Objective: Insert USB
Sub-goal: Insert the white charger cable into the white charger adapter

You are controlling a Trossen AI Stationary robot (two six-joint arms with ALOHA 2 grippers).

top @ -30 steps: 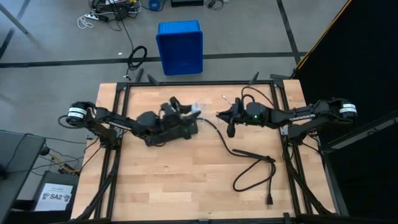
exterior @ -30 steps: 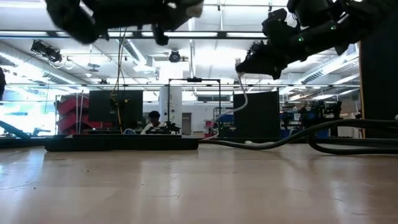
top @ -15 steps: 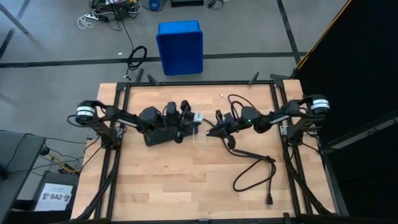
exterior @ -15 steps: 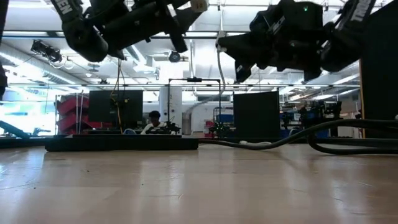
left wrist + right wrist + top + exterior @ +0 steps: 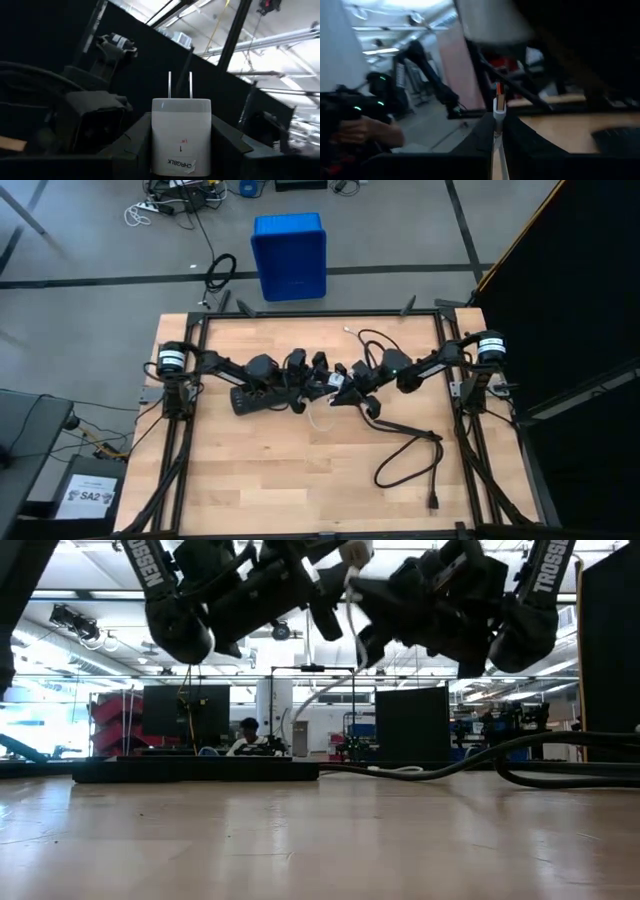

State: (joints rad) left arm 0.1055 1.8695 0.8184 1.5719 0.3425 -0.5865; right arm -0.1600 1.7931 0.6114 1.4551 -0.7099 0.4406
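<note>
My left gripper point(image 5: 326, 375) is above the table's middle, shut on a white charger block point(image 5: 181, 133) whose two prongs point(image 5: 179, 85) point away from the wrist. My right gripper point(image 5: 347, 380) faces it from the right, shut on the USB plug point(image 5: 498, 107), white with an orange tip. In the low view the two grippers meet high above the table, the charger point(image 5: 355, 552) close to my right gripper point(image 5: 368, 612). The thin white USB cable point(image 5: 320, 413) hangs in a slack loop below them. Whether plug and charger touch, I cannot tell. My left gripper pinches the charger block by its two flat sides point(image 5: 156, 145), one finger point(image 5: 135, 145) on each. The block is lifted clear of the table, prongs away from the wrist. My right gripper pinches the USB's plug end just behind the plug point(image 5: 497, 131) between its two fingers point(image 5: 520, 140). The plug points forward along the fingers toward the left arm. The cable trails back and hangs slack, its far part on the table.
A black power strip point(image 5: 262, 396) lies on the table under the left arm. Its thick black cord point(image 5: 410, 448) loops across the right half toward the near edge. A blue bin point(image 5: 290, 255) stands on the floor beyond the far edge. A person sits in the room behind point(image 5: 246, 737).
Both grippers have moved toward each other over the table's middle: the left one rightward with the charger, the right one leftward with the plug. They now stand almost tip to tip. The white cable has come along and hangs in a loop below them.
</note>
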